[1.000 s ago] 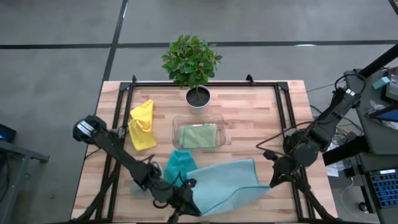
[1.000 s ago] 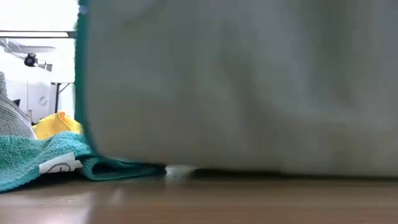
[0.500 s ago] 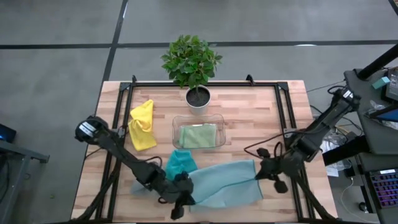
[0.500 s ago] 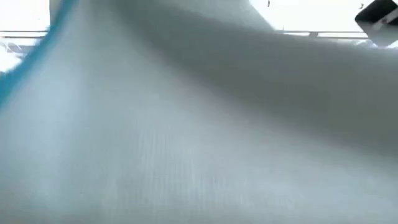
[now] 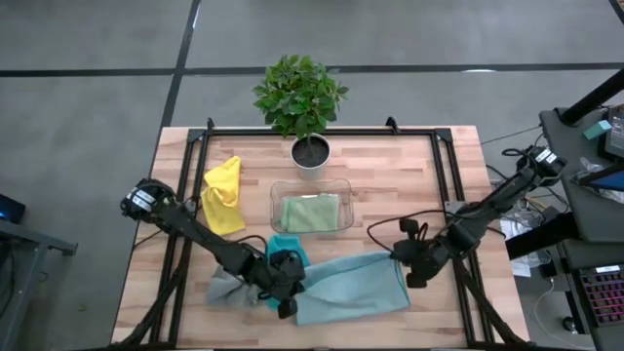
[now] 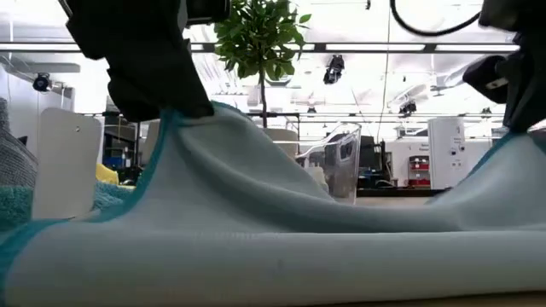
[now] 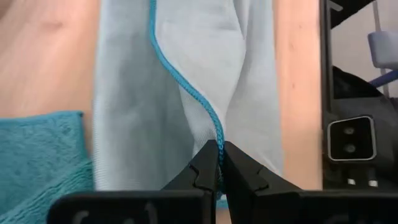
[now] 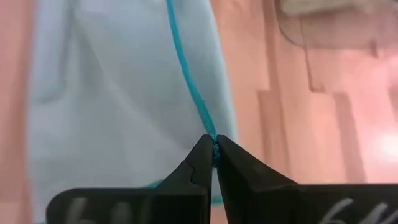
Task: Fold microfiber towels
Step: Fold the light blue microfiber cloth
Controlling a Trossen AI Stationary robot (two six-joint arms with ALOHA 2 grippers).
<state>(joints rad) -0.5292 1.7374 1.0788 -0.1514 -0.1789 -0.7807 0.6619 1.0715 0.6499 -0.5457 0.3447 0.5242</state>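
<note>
A light blue towel (image 5: 351,288) with a teal stitched edge lies at the table's near middle; it fills the lower part of the low view (image 6: 273,247). My left gripper (image 5: 292,294) is shut on its left end and my right gripper (image 5: 403,261) is shut on its right end. A teal towel (image 5: 283,252) lies bunched just beyond it and a grey towel (image 5: 226,288) lies to its left. A yellow towel (image 5: 222,195) lies crumpled at the far left. A sage green towel (image 5: 312,213) lies folded in the clear tray (image 5: 278,190). My left gripper pinches the light blue towel's stitched edge (image 7: 216,134) between its two fingertips, coming from above. That edge (image 6: 183,115) is lifted off the table and the cloth slopes down from it onto the layer below. My right gripper pinches the same stitched edge (image 8: 208,127) between its two fingertips, at the towel's right end, from above. The edge (image 6: 503,145) is lifted there; between the two grippers the cloth sags slack.
A potted plant (image 5: 302,97) stands at the far middle, behind the tray. A black frame (image 5: 190,136) runs along the table's far and side edges. Bare wood shows at the far right (image 5: 409,185).
Both grippers have gone toward the far edge, the right one also leftward, carrying the light blue towel's held edge with them. The towel, which hung in the air in front of the low camera, now lies on the table with the held edge raised.
</note>
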